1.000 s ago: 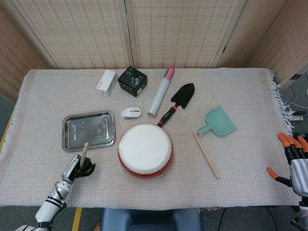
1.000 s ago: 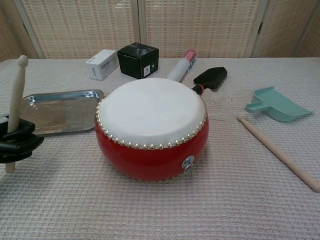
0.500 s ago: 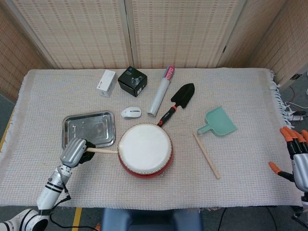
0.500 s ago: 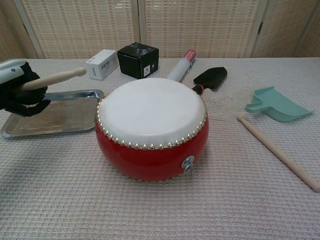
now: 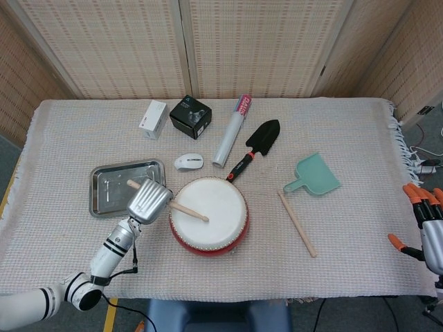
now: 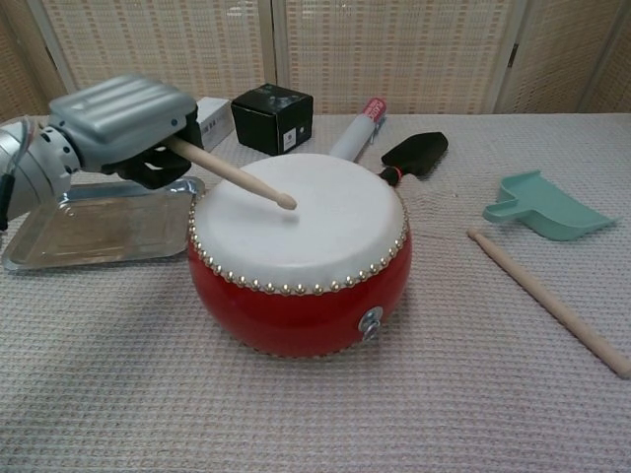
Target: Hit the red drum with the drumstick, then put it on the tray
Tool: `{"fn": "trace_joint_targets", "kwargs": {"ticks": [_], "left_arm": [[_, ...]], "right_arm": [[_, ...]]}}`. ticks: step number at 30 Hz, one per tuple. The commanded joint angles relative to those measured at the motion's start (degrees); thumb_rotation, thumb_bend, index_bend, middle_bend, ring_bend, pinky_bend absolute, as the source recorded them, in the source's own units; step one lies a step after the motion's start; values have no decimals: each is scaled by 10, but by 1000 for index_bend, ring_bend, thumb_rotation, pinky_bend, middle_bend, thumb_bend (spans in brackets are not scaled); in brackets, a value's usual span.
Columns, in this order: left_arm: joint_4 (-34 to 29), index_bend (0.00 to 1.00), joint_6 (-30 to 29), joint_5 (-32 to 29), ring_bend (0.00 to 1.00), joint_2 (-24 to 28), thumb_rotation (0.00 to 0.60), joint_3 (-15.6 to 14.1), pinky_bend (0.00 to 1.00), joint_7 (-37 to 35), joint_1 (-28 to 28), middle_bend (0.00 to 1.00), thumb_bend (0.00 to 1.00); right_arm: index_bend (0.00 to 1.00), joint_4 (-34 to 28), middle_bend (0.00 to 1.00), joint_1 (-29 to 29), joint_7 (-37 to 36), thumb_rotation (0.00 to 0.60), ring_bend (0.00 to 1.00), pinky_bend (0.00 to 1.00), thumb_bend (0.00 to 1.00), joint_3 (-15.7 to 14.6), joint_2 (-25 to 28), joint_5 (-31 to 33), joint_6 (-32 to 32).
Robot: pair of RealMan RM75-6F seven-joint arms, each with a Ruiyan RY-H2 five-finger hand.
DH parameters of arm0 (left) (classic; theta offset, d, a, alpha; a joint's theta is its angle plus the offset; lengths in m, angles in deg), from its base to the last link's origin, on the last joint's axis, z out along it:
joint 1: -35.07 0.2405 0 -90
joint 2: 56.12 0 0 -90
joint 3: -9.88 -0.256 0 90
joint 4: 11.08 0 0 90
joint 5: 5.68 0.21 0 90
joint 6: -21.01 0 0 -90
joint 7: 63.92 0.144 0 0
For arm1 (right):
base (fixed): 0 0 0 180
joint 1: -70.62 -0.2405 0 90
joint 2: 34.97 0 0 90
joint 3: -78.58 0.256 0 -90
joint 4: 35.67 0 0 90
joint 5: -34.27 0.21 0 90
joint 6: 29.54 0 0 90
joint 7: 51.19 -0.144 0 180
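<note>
The red drum (image 5: 208, 216) (image 6: 300, 258) with a white skin sits at the table's front middle. My left hand (image 5: 148, 200) (image 6: 124, 125) grips a wooden drumstick (image 5: 187, 211) (image 6: 232, 175) just left of the drum. The stick slants down to the right, and its tip is at or just above the white skin left of centre. The metal tray (image 5: 118, 187) (image 6: 94, 230) lies left of the drum, partly behind the hand. My right hand (image 5: 429, 232) stays at the far right edge of the head view, off the table, fingers spread and holding nothing.
A second wooden stick (image 5: 297, 223) (image 6: 548, 301) lies right of the drum, with a teal scoop (image 5: 316, 175) beyond it. Behind the drum are a black trowel (image 5: 256, 145), a white tube (image 5: 232, 131), a mouse (image 5: 188, 162), a black box (image 5: 190, 115) and a white box (image 5: 153, 119).
My left hand swung right and up from beside the tray to the drum's left rim. The drumstick went from upright to level and now slants down over the skin. The right hand stayed put.
</note>
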Motion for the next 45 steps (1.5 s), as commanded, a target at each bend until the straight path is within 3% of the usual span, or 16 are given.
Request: {"fn": "trace_joint_targets", "kwargs": {"ticks": [1, 4, 8, 12, 17, 23, 35, 41, 45], "left_arm": [[7, 1000, 22, -44, 1000, -9, 600, -4, 1000, 105, -18, 1000, 754], [-26, 1000, 20, -86, 1000, -6, 600, 7, 1000, 109, -14, 1000, 753], [-70, 1000, -5, -106, 1000, -1, 600, 39, 1000, -21, 3, 1000, 750], [-69, 1000, -18, -97, 1000, 1, 600, 46, 1000, -72, 8, 1000, 749], [-19, 1000, -7, -103, 1000, -17, 600, 30, 1000, -65, -6, 1000, 746], [12, 1000, -8, -108, 1000, -25, 600, 7, 1000, 25, -22, 1000, 747], [-61, 1000, -35, -159, 1000, 6, 600, 50, 1000, -25, -18, 1000, 738], [17, 1000, -18, -117, 1000, -15, 600, -11, 1000, 77, -45, 1000, 738], [17, 1000, -18, -131, 1000, -21, 600, -13, 1000, 90, -46, 1000, 738]], "right_arm": [[0, 2, 67, 1, -3, 600, 0, 0, 159, -1, 0, 0, -1], [0, 5, 67, 2, -6, 600, 0, 0, 159, -1, -1, 0, -3], [0, 7, 67, 4, -9, 600, 0, 0, 159, -2, -3, 1, -4], [0, 8, 67, 4, -10, 600, 0, 0, 158, -3, -4, 0, -4], [0, 8, 67, 4, -8, 600, 0, 0, 159, -3, -5, 1, -4], [0, 8, 67, 3, -10, 600, 0, 0, 159, -4, -5, 3, -1], [0, 15, 67, 5, -18, 600, 0, 0, 159, -4, -7, 3, -4], [0, 16, 67, 5, -19, 600, 0, 0, 159, -5, -8, 4, -2], [0, 16, 67, 6, -20, 600, 0, 0, 160, -5, -8, 4, -2]]}}
